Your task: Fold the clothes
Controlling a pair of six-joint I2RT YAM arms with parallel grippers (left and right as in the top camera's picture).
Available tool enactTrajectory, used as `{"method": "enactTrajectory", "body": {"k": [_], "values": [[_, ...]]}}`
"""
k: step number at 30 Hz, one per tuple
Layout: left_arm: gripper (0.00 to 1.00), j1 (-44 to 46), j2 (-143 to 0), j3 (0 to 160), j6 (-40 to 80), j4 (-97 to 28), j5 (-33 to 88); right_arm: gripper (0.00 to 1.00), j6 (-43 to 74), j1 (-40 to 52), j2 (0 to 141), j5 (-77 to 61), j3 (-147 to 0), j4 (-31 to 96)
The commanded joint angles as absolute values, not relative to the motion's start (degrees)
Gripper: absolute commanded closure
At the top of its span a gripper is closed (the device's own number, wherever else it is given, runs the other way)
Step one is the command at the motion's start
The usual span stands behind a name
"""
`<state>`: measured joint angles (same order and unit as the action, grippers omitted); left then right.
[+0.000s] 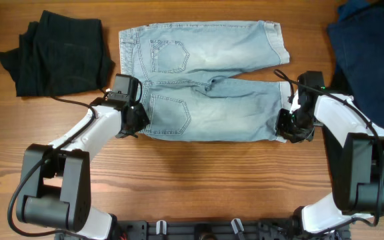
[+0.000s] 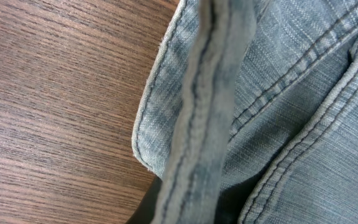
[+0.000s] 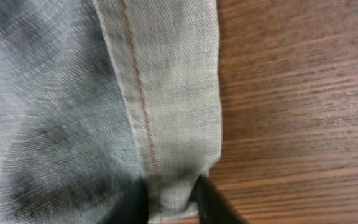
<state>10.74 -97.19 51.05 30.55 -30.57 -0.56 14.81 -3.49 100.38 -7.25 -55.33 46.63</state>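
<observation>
Your left gripper (image 1: 133, 123) is clamping down on the waistband (image 2: 197, 124) of the denim shorts (image 1: 205, 80), at the waistband's near corner. In the left wrist view the jaws are closed and the band is standing up between them as a raised, stitched ridge, with bare wood showing just beside it.

Your right gripper (image 1: 292, 127) is closing on the hem (image 3: 166, 93) of the near leg. In the right wrist view its dark fingers (image 3: 213, 205) are closing in on either side of the hem's edge, with the light fabric between them not yet squeezed and wood grain running alongside.

Between the two grippers the shorts are lying flat and spread out on the table (image 1: 199, 173). The waistband is pointing toward your left and both legs are reaching toward your right. The two stitched back pockets (image 1: 169, 55) are facing up, and the far leg is angling slightly away from the near one, so a small gap is opening at the crotch.

Farther out, a crumpled black garment (image 1: 59, 53) is sitting on the far left of the table, close to the waistband but apart from it. A dark navy garment (image 1: 372, 53) is lying at the far right edge, beyond the leg hems.
</observation>
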Motion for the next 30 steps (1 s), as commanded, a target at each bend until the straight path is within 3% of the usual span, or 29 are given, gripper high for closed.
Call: {"method": "enactTrajectory", "body": {"k": [1,5,16,22,30], "values": [[0.96,10.1,-97.8,50.6,30.3,-29.8,-2.4,0.96,18.5,-2.9,101.6,-10.0,-53.4,43.9],[0.96,10.1,-94.4,50.8,30.3,-31.0,-2.5,0.96,20.3,-3.1,98.9,-9.9,-54.3,44.8],[0.96,10.1,-85.8,50.8,43.7,-32.2,-6.5,0.96,49.3,-4.1,91.3,-8.4,-54.5,42.7],[0.96,10.1,-84.2,50.8,44.0,-35.4,-6.5,0.96,50.2,-4.1,87.9,-8.4,-54.5,44.3],[0.96,10.2,-73.5,50.8,46.1,-47.2,-6.5,0.96,49.0,-4.1,70.3,-1.1,-54.5,50.0]]}}
